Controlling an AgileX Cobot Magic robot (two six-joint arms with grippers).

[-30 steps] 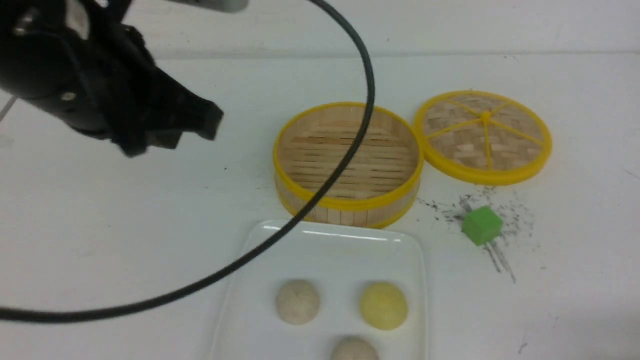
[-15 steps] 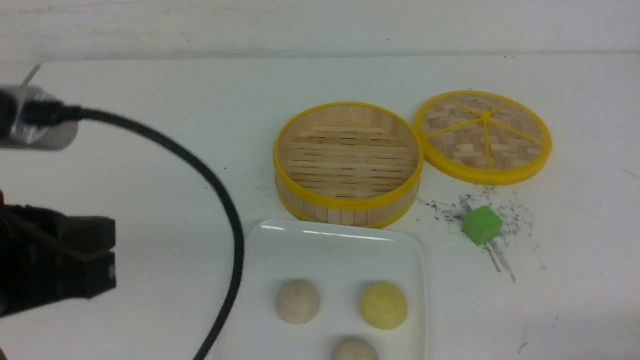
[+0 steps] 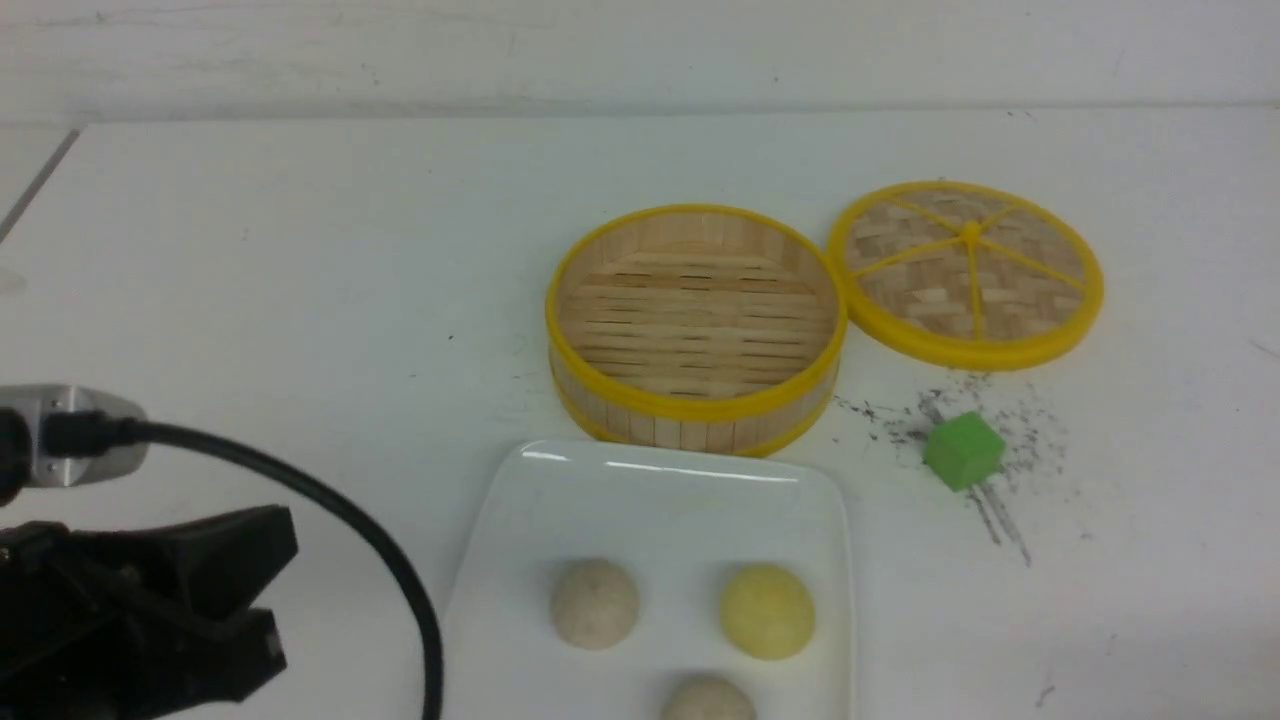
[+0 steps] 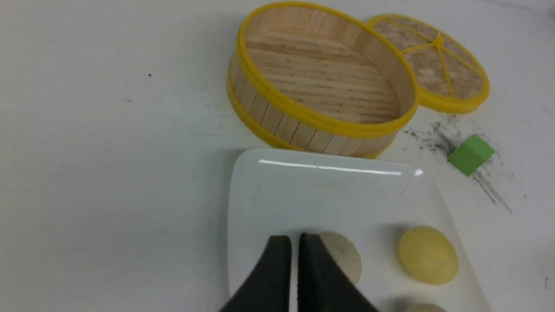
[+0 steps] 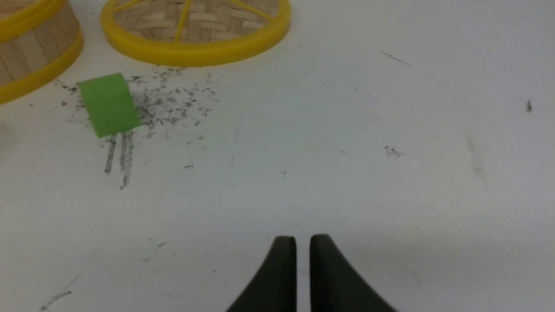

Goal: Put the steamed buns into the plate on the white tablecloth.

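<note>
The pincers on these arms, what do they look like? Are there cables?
The left pincer and right pincer each end in two matte black, tapering fingers with blunt tips. In the front view the left arm is chunky black, with a silver block feeding a thick black cable.

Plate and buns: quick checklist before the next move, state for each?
1. All three steamed buns on the plate: ok, though the nearest one is cut off by the front view's edge.
2. Bamboo steamer holds no buns: ok.
3. Left gripper holds nothing: ok, jaws almost together with nothing between them.
4. Right gripper holds nothing: ok, only a slim gap, over bare white tablecloth.
5. Left arm's cable off the plate: cannot tell, it runs close by the plate's left edge.
6. Green cube outside the plate: ok.
</note>
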